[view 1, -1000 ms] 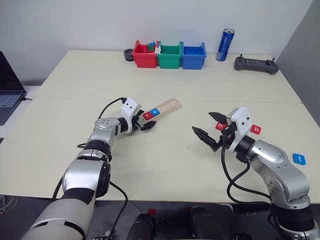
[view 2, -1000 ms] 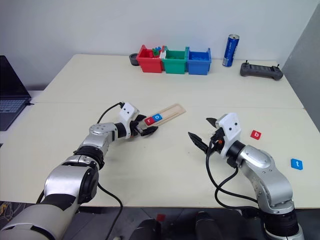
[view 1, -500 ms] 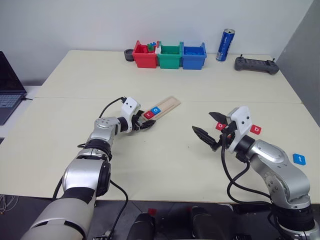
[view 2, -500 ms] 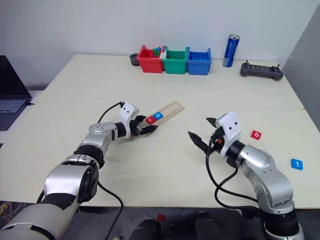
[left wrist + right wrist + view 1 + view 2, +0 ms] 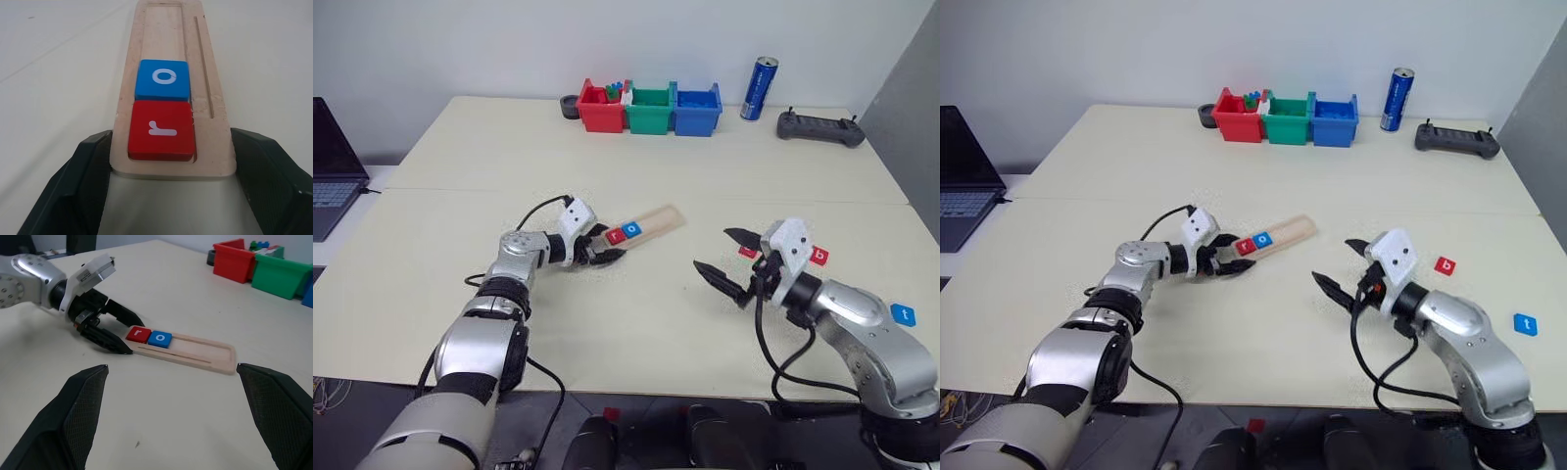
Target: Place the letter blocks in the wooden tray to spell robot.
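The wooden tray (image 5: 656,220) lies slanted at mid-table. A red r block (image 5: 161,130) and a blue o block (image 5: 163,80) sit side by side at its near end. My left gripper (image 5: 607,245) is shut on that end, one finger (image 5: 90,166) against each long side. To the right, my right gripper (image 5: 712,250) hovers open over bare table, holding nothing. A red block (image 5: 747,252) peeks out behind it, letter hidden. A red b block (image 5: 1445,264) and a blue t block (image 5: 1525,324) lie further right.
Red (image 5: 602,108), green (image 5: 650,108) and blue (image 5: 697,108) bins stand in a row at the back. A blue can (image 5: 759,88) and a black controller (image 5: 818,126) sit to their right. A laptop (image 5: 331,166) is off the left edge.
The tray has swung in my left gripper: its far end has moved right and nearer, so it lies flatter across the table. The right gripper has barely moved.
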